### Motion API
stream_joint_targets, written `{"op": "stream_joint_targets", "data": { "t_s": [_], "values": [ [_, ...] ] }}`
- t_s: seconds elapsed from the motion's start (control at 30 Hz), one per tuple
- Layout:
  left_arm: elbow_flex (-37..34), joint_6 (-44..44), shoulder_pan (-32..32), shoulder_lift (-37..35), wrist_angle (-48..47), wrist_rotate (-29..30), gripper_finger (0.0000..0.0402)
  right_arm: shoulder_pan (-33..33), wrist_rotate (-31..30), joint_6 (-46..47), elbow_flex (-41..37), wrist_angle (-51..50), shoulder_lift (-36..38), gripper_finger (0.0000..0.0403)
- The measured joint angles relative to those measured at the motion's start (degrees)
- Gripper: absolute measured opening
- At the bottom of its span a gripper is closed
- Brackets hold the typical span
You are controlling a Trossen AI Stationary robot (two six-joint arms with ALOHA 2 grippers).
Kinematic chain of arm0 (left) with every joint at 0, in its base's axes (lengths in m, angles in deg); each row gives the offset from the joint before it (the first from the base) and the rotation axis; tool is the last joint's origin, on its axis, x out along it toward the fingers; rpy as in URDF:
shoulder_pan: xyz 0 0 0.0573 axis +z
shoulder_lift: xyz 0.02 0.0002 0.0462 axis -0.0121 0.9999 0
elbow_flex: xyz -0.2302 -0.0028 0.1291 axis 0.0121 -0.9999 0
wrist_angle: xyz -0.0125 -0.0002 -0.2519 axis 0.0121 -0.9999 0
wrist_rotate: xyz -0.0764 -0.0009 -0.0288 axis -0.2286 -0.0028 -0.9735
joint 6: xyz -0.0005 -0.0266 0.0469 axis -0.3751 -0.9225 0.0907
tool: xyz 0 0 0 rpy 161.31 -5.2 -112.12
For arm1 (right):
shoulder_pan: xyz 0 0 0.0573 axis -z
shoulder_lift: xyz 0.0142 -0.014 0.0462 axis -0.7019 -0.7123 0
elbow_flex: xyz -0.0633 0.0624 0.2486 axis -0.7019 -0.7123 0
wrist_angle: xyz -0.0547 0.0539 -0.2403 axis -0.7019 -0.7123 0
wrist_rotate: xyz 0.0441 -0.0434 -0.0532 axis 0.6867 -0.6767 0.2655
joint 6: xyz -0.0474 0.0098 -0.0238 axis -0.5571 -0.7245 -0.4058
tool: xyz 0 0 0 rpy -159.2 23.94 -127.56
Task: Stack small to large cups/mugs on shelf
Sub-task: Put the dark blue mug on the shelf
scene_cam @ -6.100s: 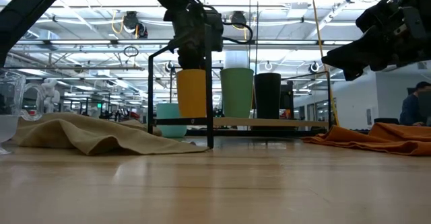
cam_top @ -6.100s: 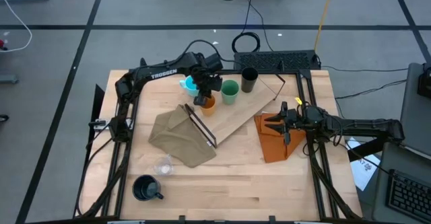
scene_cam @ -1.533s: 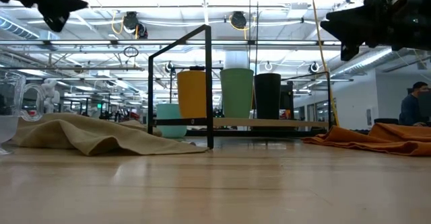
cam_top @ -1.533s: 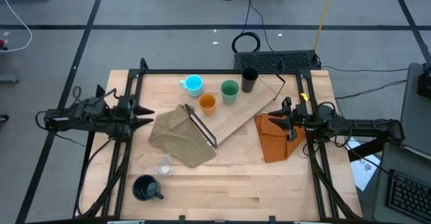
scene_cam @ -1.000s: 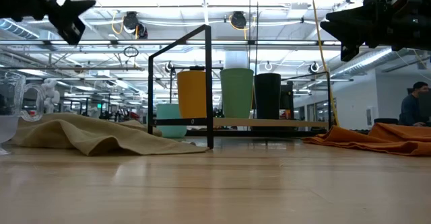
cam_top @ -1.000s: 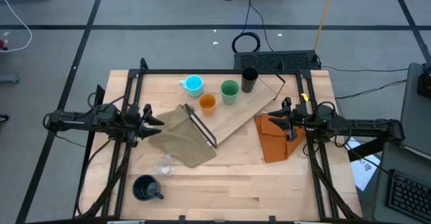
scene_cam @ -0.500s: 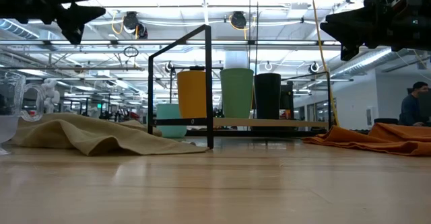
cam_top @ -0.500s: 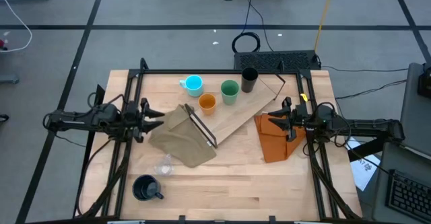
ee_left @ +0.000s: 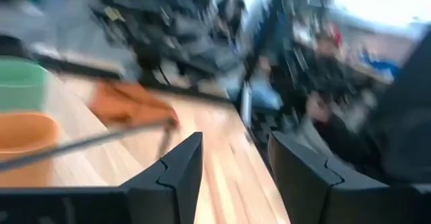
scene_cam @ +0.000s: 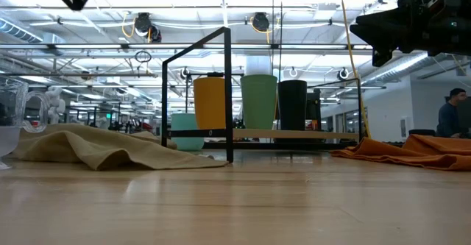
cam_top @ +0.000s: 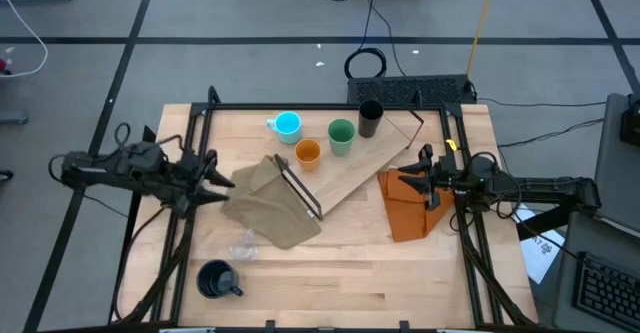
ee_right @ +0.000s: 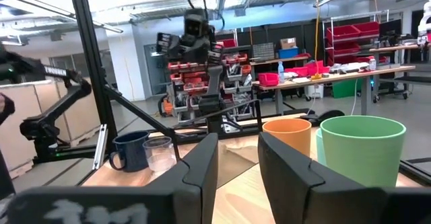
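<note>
The shelf [cam_top: 360, 168], a pale board with a black frame [scene_cam: 228, 90] at each end, lies slanted at mid-table. An orange cup [cam_top: 308, 153], a green cup [cam_top: 341, 136] and a black tumbler [cam_top: 370, 118] stand on it in a row. A cyan mug [cam_top: 287, 125] stands on the table beside it. A clear cup [cam_top: 242, 245] and a dark mug [cam_top: 217, 279] stand at the near left. My left gripper [cam_top: 215, 180] hovers open and high at the left edge. My right gripper [cam_top: 405, 178] hangs open above the orange cloth [cam_top: 408, 213].
An olive-tan cloth [cam_top: 268, 205] lies crumpled against the shelf's left end, just right of my left gripper. The orange cloth lies by the shelf's right end. Bare wood runs along the table's near edge [cam_top: 380, 288].
My left gripper has risen, climbing almost out of the top of the low view, and has drawn far back toward the table's left edge. It has opened. My right arm and all the cups have kept still.
</note>
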Motion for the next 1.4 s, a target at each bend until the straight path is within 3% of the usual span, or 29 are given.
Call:
{"op": "stream_joint_targets", "data": {
  "t_s": [0.23,0.4,0.6,1.1,1.23,1.4],
  "values": [
    [20.7,-7.9,-7.8,21.1,-37.8,2.1,0.0170,0.0,0.0,1.5,0.0,0.0,0.0,0.0096],
    [27.7,-19.9,-13.2,32.0,-54.3,-0.7,0.0170,0.0,0.0,1.3,0.0,0.0,0.0,0.0096],
    [28.6,-33.0,-21.8,37.3,-51.5,-2.1,0.0170,0.0,0.0,0.9,0.0,-0.1,0.0,0.0096],
    [28.6,-60.7,-41.3,50.9,-46.1,4.8,0.0170,0.0,0.0,0.6,0.0,0.2,0.0,0.0096],
    [28.6,-62.1,-44.0,54.5,-41.9,8.3,0.0170,0.0,0.0,0.5,0.0,0.2,0.0,0.0096],
    [28.6,-63.2,-45.1,59.0,-45.7,8.0,0.0170,0.0,0.0,-0.3,0.0,0.2,0.0,0.0096]
  ]
}}
